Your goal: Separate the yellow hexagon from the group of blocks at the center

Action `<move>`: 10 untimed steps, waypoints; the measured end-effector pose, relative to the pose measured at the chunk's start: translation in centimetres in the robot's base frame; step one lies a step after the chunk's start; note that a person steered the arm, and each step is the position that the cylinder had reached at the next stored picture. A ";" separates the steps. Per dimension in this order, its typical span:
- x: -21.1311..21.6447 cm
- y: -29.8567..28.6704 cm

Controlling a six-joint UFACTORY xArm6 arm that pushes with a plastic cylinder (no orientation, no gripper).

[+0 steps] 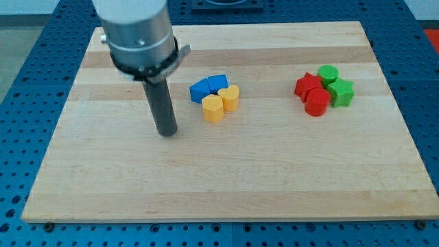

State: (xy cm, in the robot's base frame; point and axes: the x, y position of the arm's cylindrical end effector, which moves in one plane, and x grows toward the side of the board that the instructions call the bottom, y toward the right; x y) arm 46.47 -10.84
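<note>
Sitting left of the yellow hexagon [213, 108], my tip [167, 132] has no pincer; pushing right probably drags the yellow heart [229, 98] and 2 blue blocks [208, 87] along.

Bright even light, soft faint shadows, sharp focus, perhaps slight glare

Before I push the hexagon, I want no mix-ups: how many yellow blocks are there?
2, touching in the central group: yellow hexagon at its bottom, yellow heart-like block on its right.

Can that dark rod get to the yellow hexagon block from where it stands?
Probably yes. My tip stands to the view's left of the yellow hexagon block, with only bare wooden board between them.
</note>
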 end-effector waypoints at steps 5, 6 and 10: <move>-2.5 6.8; -2.5 7.8; -1.4 13.9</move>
State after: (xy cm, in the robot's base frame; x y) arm 45.11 3.10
